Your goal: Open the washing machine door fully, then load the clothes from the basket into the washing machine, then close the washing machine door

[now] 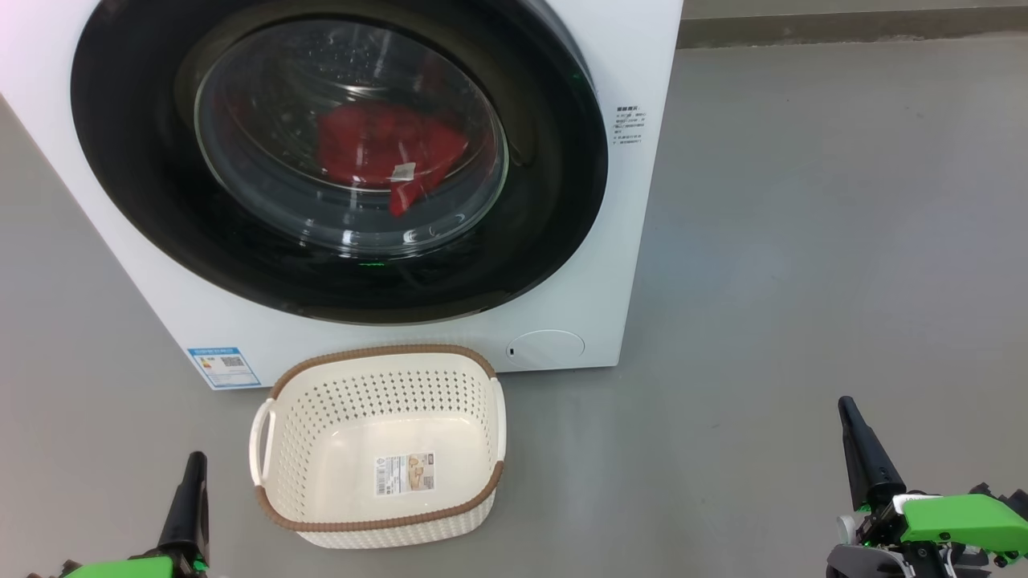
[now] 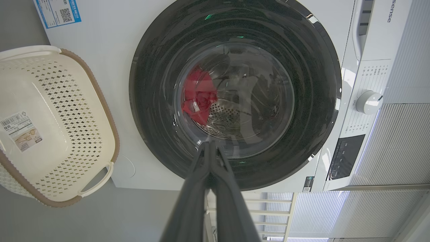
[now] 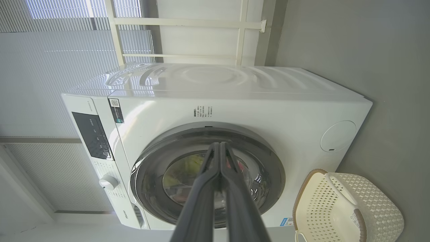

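The white washing machine (image 1: 634, 96) fills the upper left of the head view. Its glossy black round door (image 1: 144, 201) lies flat against the front, shut. Behind the glass window, the red clothes (image 1: 377, 148) lie in the drum, a small white label showing. On the floor in front stands the cream basket (image 1: 321, 417), holding nothing but the sticker on its floor. My left gripper (image 1: 195, 459) is at the lower left, shut, left of the basket. My right gripper (image 1: 845, 404) is at the lower right, shut, well apart from the machine. The clothes (image 2: 198, 97) show through the door (image 2: 151, 101) in the left wrist view.
Grey floor (image 1: 803, 241) stretches right of the machine and around the basket. A round white flap (image 1: 546, 349) and a blue energy sticker (image 1: 223, 367) sit low on the machine's front. The control panel and knob (image 2: 368, 102) are at the top of the machine. A wall skirting (image 1: 851, 32) runs behind.
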